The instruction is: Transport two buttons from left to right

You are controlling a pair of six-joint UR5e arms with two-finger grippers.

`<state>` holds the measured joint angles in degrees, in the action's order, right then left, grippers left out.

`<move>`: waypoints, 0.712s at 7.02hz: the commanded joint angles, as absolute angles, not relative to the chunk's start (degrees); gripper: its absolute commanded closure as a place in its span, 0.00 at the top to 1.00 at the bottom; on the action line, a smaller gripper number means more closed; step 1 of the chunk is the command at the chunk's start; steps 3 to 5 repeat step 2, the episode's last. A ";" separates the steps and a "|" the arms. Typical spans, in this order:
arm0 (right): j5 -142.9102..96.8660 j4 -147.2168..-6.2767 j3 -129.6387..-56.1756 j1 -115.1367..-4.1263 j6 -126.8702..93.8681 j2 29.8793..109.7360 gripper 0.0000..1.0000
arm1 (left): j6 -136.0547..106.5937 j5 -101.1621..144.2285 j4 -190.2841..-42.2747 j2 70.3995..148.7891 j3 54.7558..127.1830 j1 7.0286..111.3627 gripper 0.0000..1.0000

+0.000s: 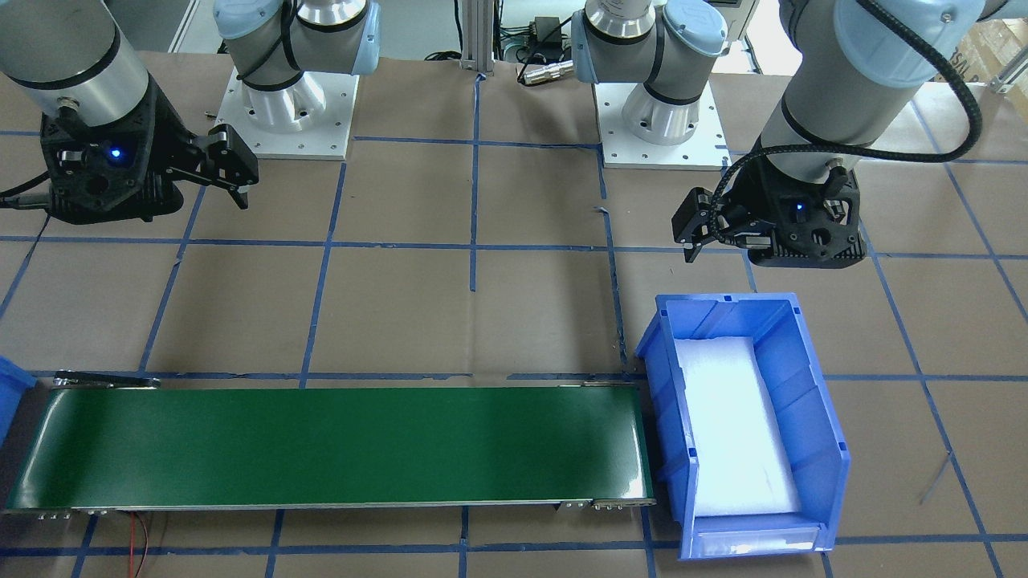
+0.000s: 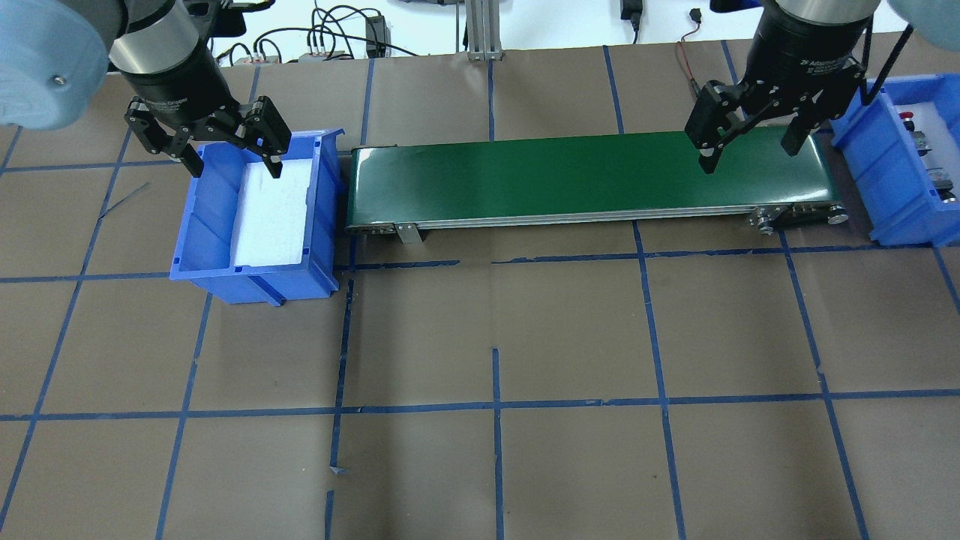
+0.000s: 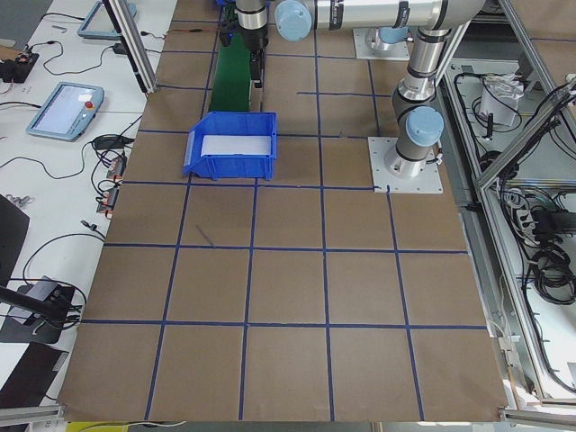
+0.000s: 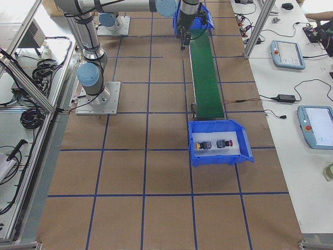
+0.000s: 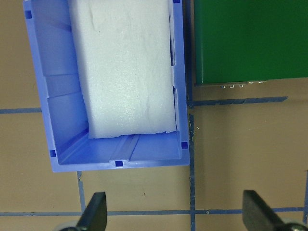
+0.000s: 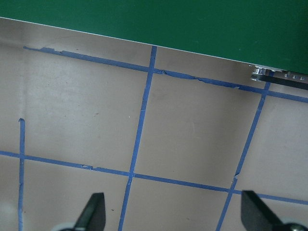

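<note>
Both buttons lie on white foam in the right blue bin (image 4: 244,148): the yellow-capped button (image 4: 203,146) and the red-capped button (image 4: 223,142) side by side. The overhead view shows the red cap (image 2: 906,117) in that bin (image 2: 877,187) at the frame's right edge. My left gripper (image 2: 236,169) hangs open and holds nothing over the left blue bin (image 2: 255,277), which holds only white foam. My right gripper (image 2: 748,157) is open with nothing in it above the table beside the green conveyor belt (image 2: 585,180). The wrist views show the left fingers (image 5: 96,211) and the right fingers (image 6: 94,211) spread wide.
The conveyor belt (image 1: 337,445) spans between the two bins with nothing on it. The two arm bases (image 1: 289,104) stand on white plates behind it. Brown table paper with a blue tape grid (image 2: 495,405) lies all around. Cables and pendants sit on side benches (image 4: 286,54).
</note>
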<state>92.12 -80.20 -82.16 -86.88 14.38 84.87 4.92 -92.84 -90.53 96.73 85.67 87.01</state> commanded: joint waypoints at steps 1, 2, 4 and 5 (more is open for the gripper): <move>92.46 -80.51 -82.18 -86.92 14.41 84.73 1.00 | 4.92 -92.81 -90.53 96.85 85.87 87.01 1.00; 92.55 -80.42 -82.18 -86.92 14.41 84.73 1.00 | 4.92 -92.81 -90.53 97.03 85.87 87.01 1.00; 92.55 -80.42 -82.18 -86.92 14.41 84.73 1.00 | 4.92 -92.81 -90.53 97.03 85.87 87.01 1.00; 92.55 -80.42 -82.18 -86.92 14.41 84.73 1.00 | 4.92 -92.81 -90.53 97.03 85.87 87.01 1.00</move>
